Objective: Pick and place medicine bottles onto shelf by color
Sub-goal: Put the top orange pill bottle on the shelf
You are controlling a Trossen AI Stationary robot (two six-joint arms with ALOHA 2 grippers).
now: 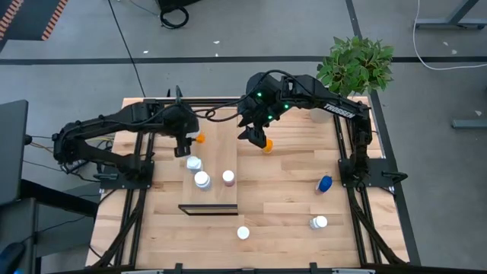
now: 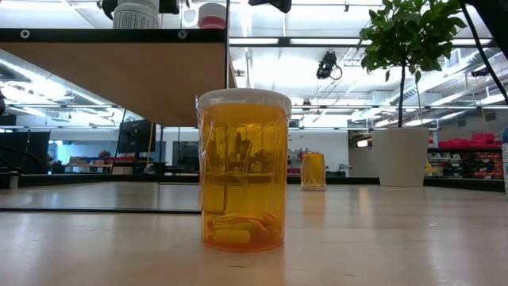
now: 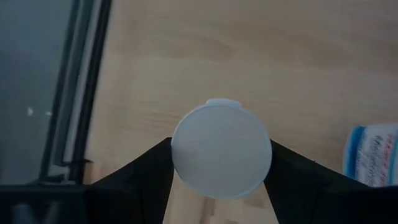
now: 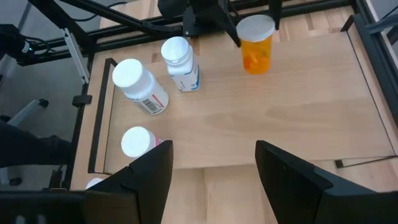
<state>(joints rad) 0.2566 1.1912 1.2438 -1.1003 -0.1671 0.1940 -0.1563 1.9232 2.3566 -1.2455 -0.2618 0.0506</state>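
1. The left gripper (image 1: pixel 185 147) stands at the 12 o'clock end of the shelf (image 1: pixel 221 152). Its fingers are set partly apart and rest against both sides of the white cap of an orange bottle (image 4: pixel 256 43). The bottle stands upright on the shelf board.
2. Risk: the hold is on the cap rim alone. If the fingers part unevenly or the arm lifts at an angle, one finger could drag the cap and tip the bottle over.
3. Risk: a tipped round bottle could roll toward the dark frame edge at 9 o'clock of it and drop off the shelf.
4. Two white bottles (image 1: pixel 197 171) stand at 6 o'clock of the orange bottle, nearby, with a pink bottle (image 1: pixel 228 177) at 3 o'clock of them. A withdrawal swung toward 6 o'clock could knock them and spoil the colour groups.
5. The right gripper (image 4: pixel 213 149) hangs wide and empty over the shelf's 3 o'clock edge. A second orange bottle (image 1: pixel 267 144) stands on the tabletop (image 1: pixel 289 198) just at its 5 o'clock.
6. Risk: both arms work close together at the 12 o'clock end. A descent by the right arm while the left withdraws could bring them into contact, or a finger could nudge the second orange bottle away.
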